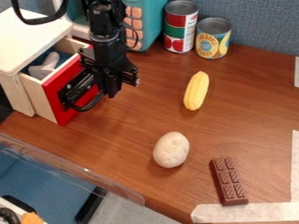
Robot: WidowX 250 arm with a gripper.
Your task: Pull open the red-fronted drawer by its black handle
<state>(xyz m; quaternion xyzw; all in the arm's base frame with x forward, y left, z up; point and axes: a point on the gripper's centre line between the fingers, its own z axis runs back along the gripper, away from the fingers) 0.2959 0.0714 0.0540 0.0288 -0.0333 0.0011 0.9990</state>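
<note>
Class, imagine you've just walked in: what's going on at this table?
A black robot arm has its hand right by the handle of a red-fronted drawer; whether it grips it is unclear. The drawer stands open with a pale grey item inside. A yellow corn cob, a whitish egg-shaped object and a chocolate bar lie apart on the wooden tabletop.

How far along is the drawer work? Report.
The red-fronted drawer already looks open, a pale item inside. The claw is by its black handle; whether it grips is unclear. Remaining, probably: sliding the drawer further or shut, then moving clear.
</note>
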